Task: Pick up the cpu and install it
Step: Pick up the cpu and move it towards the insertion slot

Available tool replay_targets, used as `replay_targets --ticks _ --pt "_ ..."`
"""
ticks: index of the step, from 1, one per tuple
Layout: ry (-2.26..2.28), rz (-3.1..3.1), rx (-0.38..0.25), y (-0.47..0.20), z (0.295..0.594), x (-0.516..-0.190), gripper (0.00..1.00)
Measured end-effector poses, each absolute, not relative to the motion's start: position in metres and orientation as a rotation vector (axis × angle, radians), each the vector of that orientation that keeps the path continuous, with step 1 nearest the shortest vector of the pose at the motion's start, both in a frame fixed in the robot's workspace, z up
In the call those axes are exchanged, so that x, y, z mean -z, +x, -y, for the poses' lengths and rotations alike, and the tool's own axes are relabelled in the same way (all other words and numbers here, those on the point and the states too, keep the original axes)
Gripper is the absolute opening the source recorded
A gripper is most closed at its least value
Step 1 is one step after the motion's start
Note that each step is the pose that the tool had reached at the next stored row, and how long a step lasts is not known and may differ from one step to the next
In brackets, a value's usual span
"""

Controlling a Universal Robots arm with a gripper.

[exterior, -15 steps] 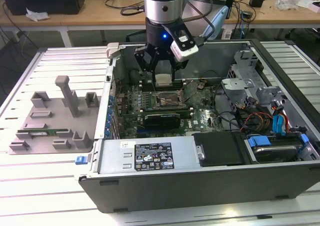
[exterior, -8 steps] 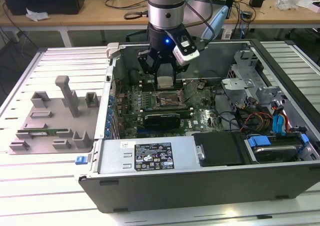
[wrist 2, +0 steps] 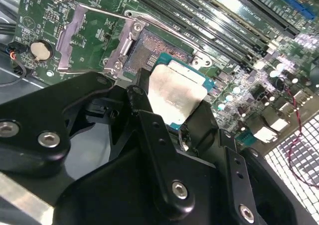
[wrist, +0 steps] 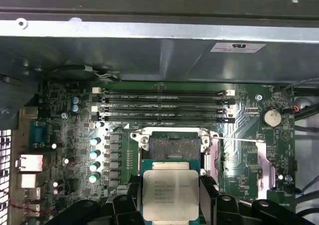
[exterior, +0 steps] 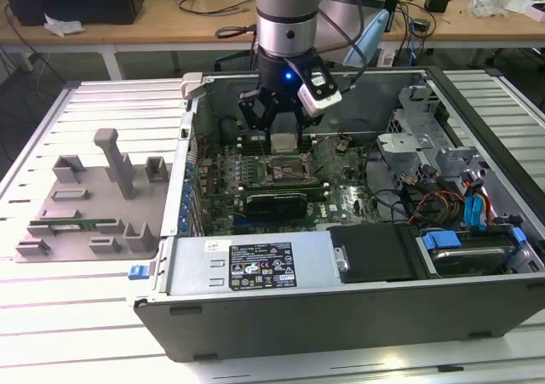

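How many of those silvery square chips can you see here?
1: the cpu, held in the gripper near the open socket. The gripper or the case may hide others.

The fingers (wrist 2: 199, 122) hide edges of the cpu (wrist 2: 177, 93); it half-covers the socket (wrist 2: 147, 55).

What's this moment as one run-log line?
gripper: shut on cpu | location: inside computer case, over motherboard | socket: open, empty

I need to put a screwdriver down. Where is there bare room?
Bare ribbed table on the exterior view's left, around the grey fixture tray. Crowded inside the computer case: the pincer holds the cpu near the socket.
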State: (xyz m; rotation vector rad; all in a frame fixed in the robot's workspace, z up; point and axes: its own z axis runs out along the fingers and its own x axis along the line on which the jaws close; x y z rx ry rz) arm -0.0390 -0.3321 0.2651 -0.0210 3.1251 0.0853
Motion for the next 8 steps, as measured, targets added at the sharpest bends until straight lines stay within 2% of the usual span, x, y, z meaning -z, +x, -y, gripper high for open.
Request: replay_targets --ticks 8 --pt "-0.021 -3.127 -0.082 -0.0325 0.3308 -0.2582 0.55"
